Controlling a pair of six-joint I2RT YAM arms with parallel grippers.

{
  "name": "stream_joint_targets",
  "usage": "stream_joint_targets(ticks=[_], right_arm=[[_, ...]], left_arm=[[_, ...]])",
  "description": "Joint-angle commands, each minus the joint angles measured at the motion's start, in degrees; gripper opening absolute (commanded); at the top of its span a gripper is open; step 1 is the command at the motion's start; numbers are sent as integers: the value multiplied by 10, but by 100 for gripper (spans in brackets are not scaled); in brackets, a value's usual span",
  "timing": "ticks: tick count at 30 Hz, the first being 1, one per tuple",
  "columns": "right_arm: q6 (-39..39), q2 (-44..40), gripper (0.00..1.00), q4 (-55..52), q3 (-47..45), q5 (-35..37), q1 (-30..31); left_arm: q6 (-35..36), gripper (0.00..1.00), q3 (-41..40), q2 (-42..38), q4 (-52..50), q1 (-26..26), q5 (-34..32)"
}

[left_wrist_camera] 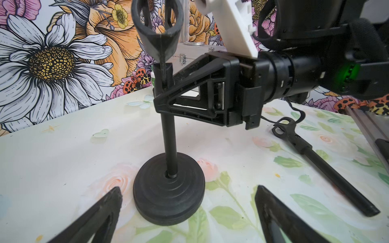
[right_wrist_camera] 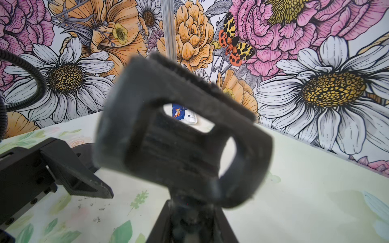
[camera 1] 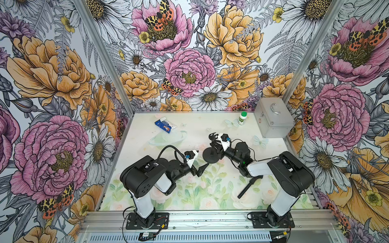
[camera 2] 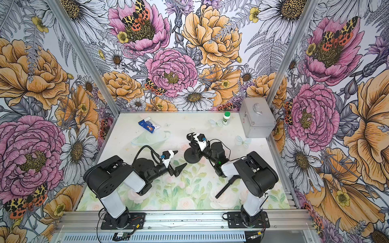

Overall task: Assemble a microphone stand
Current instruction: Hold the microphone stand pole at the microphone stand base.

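Though matte, ridged round base point(left_wrist_camera: 168, 199)

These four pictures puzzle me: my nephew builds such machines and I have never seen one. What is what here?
Two robot arms stand at the front edge of a table. Both top views look down on the whole scene from nearly the same spot. The other two pictures come from a camera on each arm's wrist.

The right gripper is shut on an upright pole whose foot sits in a round base. A clip tops the pole. The left gripper stands open beside the base, holding nothing.

A second pole lies flat near the right arm. Farther back are a blue packet, a green-capped bottle and a metal case.
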Motion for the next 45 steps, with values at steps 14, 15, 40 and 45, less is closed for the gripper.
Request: stream_joint_targets(ticks=[14, 15, 40, 45], right_arm=[[11, 22, 3, -14, 29, 1, -2], [13, 22, 3, -11, 26, 1, -2], [-33, -155, 3, -233, -49, -180, 41], [-44, -152, 3, -243, -49, -215, 58]], left_arm=[[18, 98, -6, -21, 13, -4, -65], [19, 98, -6, -21, 13, -5, -63], [48, 91, -9, 8, 14, -52, -3], [59, 88, 5, 62, 13, -55, 32]])
